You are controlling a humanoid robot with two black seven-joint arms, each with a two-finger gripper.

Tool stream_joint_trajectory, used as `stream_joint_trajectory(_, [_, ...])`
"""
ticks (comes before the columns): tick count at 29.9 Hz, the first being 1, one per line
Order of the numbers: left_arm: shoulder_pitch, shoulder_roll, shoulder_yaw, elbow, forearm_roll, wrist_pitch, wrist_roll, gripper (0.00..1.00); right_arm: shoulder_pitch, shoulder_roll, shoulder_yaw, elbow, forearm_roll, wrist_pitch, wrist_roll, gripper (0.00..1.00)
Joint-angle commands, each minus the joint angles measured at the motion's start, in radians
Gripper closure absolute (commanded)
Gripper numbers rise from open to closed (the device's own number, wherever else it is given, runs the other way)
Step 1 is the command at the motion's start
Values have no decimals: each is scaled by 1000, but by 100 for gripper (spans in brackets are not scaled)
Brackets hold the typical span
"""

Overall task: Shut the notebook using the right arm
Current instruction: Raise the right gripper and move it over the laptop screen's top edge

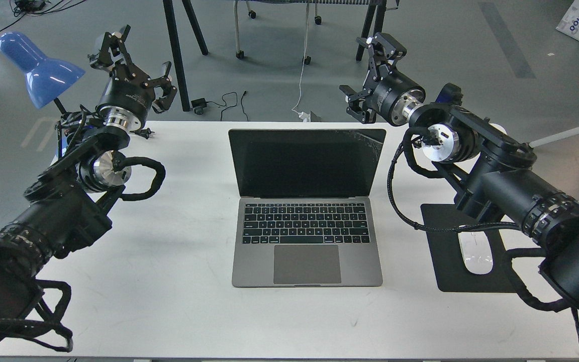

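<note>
One slim grey metal notebook (307, 208) sits open at frame centre on the smooth white bench (179, 281); the right end effector (367, 75), fingers spread, hovers upper right beyond its lid's corner.

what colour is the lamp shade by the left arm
The lamp shade is glossy blue, shown in the head view, its only view.

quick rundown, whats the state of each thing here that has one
notebook: open, screen dark
right gripper: jaws open, holding nothing, off the notebook
left gripper: jaws open, holding nothing
white mouse: lying on the mouse pad
blue lamp: cannot tell if lit
</note>
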Motion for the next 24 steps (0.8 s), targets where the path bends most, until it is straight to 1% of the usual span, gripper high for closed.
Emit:
stream_joint_trajectory(1, [0, 0, 0, 0, 0, 0, 0, 0, 0, -1, -5, 17, 0, 23, -3, 0])
stream_joint_trajectory(4, [0, 0, 0, 0, 0, 0, 0, 0, -2, -11, -12, 29, 0, 40, -4, 0])
stream_joint_trajectory(6, [0, 0, 0, 0, 0, 0, 0, 0, 0, -30, -50, 45, 0, 45, -4, 0])
stream_joint_trajectory(13, [0, 0, 0, 0, 0, 0, 0, 0, -10, -90, -136, 147, 0, 58, -4, 0])
stream_joint_trajectory(24, [0, 0, 2, 0, 0, 0, 0, 0, -7, -109, -199, 157, 0, 100, -4, 0])
